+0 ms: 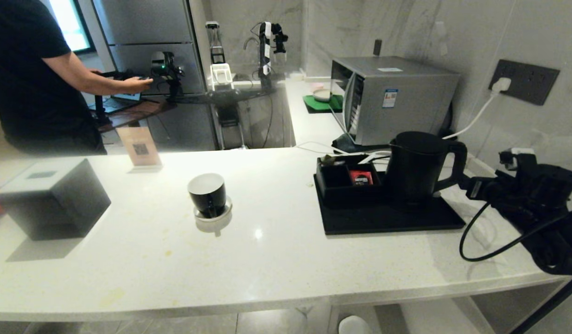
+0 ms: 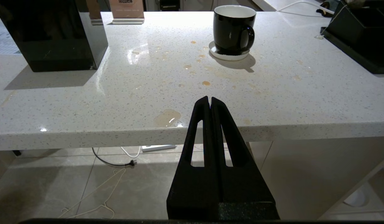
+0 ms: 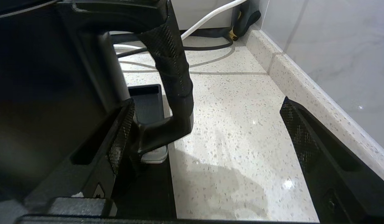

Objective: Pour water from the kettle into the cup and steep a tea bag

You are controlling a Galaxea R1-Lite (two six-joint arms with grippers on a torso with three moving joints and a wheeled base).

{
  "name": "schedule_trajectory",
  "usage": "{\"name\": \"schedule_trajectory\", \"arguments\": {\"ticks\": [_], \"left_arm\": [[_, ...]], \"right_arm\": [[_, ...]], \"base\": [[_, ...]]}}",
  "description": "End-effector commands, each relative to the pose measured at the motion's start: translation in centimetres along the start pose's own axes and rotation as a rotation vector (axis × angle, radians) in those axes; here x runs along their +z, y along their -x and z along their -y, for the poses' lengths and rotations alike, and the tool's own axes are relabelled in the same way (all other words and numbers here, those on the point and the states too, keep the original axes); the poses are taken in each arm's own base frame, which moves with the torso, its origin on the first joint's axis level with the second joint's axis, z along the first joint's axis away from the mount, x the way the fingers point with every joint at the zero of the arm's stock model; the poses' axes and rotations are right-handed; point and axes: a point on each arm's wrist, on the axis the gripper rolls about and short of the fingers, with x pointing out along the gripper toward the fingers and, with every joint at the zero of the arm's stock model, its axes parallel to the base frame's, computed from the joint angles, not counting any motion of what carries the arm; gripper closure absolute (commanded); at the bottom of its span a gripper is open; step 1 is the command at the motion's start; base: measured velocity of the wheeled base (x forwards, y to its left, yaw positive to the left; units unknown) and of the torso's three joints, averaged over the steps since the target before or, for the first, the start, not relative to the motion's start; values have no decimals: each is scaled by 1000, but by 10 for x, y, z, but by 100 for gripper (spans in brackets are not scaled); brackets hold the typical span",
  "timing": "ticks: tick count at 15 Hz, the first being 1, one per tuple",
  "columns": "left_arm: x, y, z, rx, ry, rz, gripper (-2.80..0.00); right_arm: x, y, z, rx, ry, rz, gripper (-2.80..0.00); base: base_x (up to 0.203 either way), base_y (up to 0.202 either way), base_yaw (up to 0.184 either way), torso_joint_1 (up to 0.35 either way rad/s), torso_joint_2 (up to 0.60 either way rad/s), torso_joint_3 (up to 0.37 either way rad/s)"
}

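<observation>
The matte black kettle (image 1: 416, 167) stands on its base at the right end of a black tray (image 1: 388, 218), with its loop handle (image 1: 457, 162) facing my right arm. My right gripper (image 1: 469, 185) is level with that handle and open wide. In the right wrist view the handle (image 3: 175, 77) stands between the spread fingers (image 3: 122, 133), close to the one beside the kettle body (image 3: 39, 93), and my right gripper (image 3: 207, 130) holds nothing. The black cup (image 1: 207, 194), white inside, sits on a white coaster mid-counter. My left gripper (image 2: 210, 101) hangs shut before the counter edge. The tea bag is in the organiser on the tray.
A black cube box (image 1: 54, 199) and a sign stand (image 1: 138, 148) are on the counter's left. A black organiser with a red packet (image 1: 360, 177) sits on the tray. Behind are a microwave (image 1: 392, 99) and a white cord. The wall (image 3: 335, 46) is close by my right gripper. A person (image 1: 31, 74) stands far left.
</observation>
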Motion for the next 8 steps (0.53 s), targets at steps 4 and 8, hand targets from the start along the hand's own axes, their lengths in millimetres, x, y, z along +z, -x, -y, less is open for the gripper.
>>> {"name": "schedule_trajectory", "arguments": {"ticks": [4, 8], "left_arm": [[0, 0, 0, 1, 1, 0, 0], [0, 0, 0, 1, 1, 1, 0]], "right_arm": [[-4, -17, -1, 2, 2, 14, -280], [-1, -33, -1, 0, 3, 22, -280]], "base": [[0, 0, 0, 0, 0, 0], [0, 0, 0, 0, 0, 0]]}}
